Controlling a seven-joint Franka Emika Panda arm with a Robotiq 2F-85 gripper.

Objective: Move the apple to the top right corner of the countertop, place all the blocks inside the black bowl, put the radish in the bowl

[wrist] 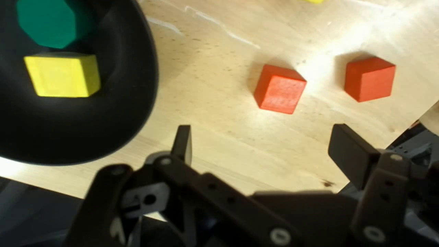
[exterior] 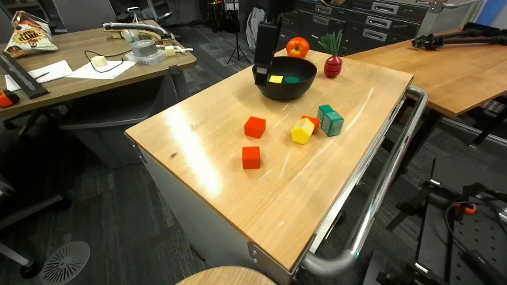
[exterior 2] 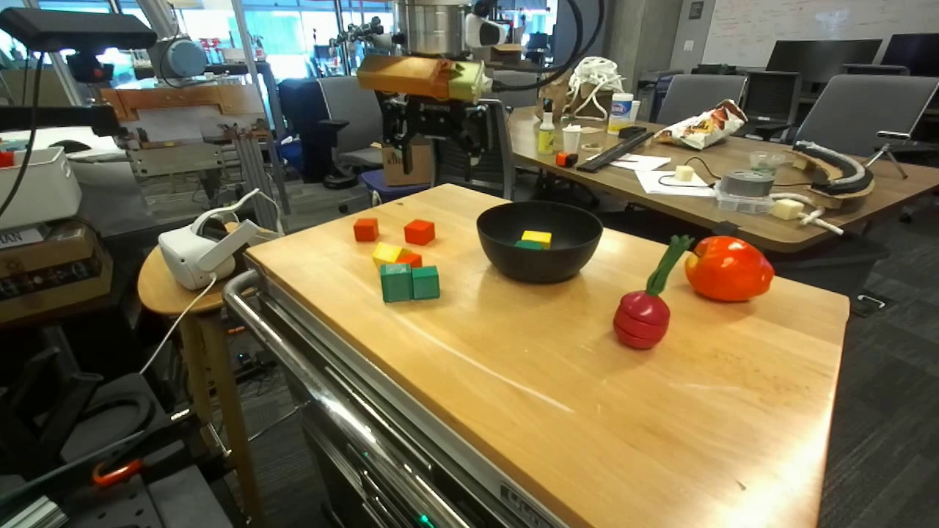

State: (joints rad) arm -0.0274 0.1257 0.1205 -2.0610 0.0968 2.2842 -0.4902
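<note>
A yellow block (wrist: 58, 77) and a green block (wrist: 46, 23) lie inside the black bowl (exterior 2: 539, 267), so the gathering looks partly done. The bowl stands upright on the desk (exterior 2: 513, 367) with items on two sides, which should keep carries short. In an exterior view, the apple (exterior 2: 728, 270) sits near three o'clock from it, by the far edge, presumably in its corner already, though which corner counts as top right is unclear. The radish (exterior 2: 642, 321) stands leaves up near four o'clock, outside the bowl and probably meant for last. Toward nine o'clock, a red block (exterior 2: 419, 232) and another red block (exterior 2: 365, 229) stand apart, which should leave finger room around each; lower, towards eight, a pair of green blocks (exterior 2: 396, 283) sits side by side, close to a second yellow block (exterior 2: 387, 254) and a third red block (exterior 2: 410, 260), a cluster likely to need a careful grip. The end effector (wrist: 264, 145) hangs well above the desk, pointing down, its fingers (wrist: 353, 154) spread with nothing between them. In the wrist view the red block nearer the bowl lies about twelve o'clock from the gap, likely the next pick after a descent.
</note>
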